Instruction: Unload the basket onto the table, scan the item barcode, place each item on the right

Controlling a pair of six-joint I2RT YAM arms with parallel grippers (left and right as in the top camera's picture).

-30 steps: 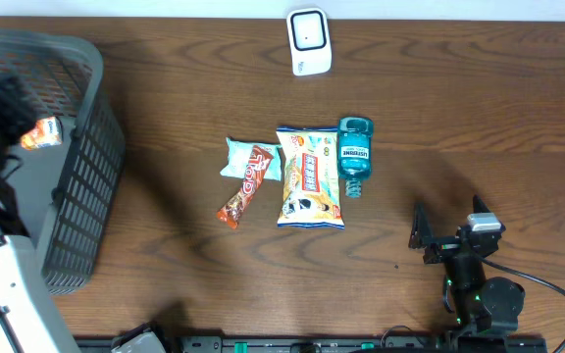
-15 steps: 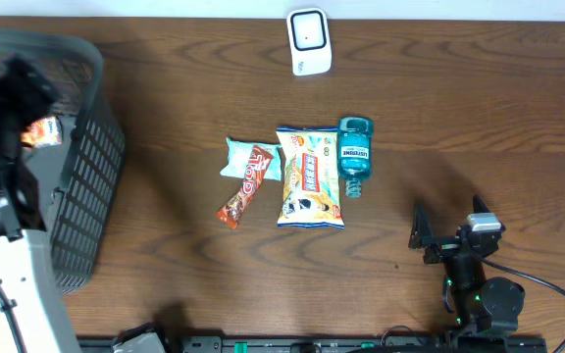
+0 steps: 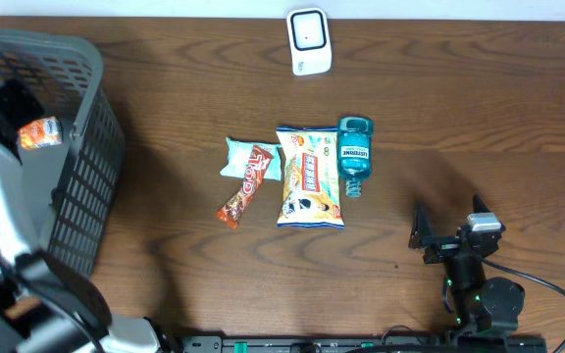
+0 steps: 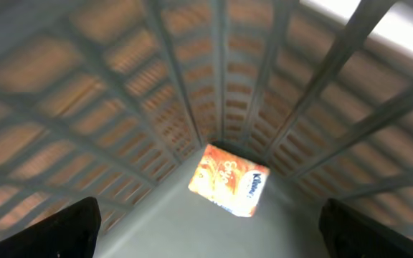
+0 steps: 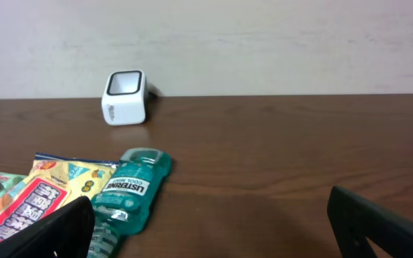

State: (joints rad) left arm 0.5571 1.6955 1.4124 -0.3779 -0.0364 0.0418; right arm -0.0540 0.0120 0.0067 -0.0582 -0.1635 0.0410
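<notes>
Grey basket (image 3: 86, 186) fills the table's left end, and the orange packet (image 3: 40, 132) lies flat on its floor near the far wall. From overhead its long axis runs roughly left to right, slightly tilted. In the left wrist view the packet (image 4: 229, 179) sits in a corner of the mesh, and its blue-marked end points to the right. The print there reads Kleenex.

The left gripper (image 4: 214, 223) hangs above the packet with its jaws spread wide, one finger at each lower corner of the view, holding and touching nothing.

At mid-table a candy bar (image 3: 246, 184), a snack bag (image 3: 309, 176) and a teal mouthwash bottle (image 3: 354, 155) lie side by side. The white scanner (image 3: 309, 41) stands at the far edge.

On the right, the right gripper (image 3: 447, 224) hovers well above the table near the front edge, jaws fully apart and empty.
</notes>
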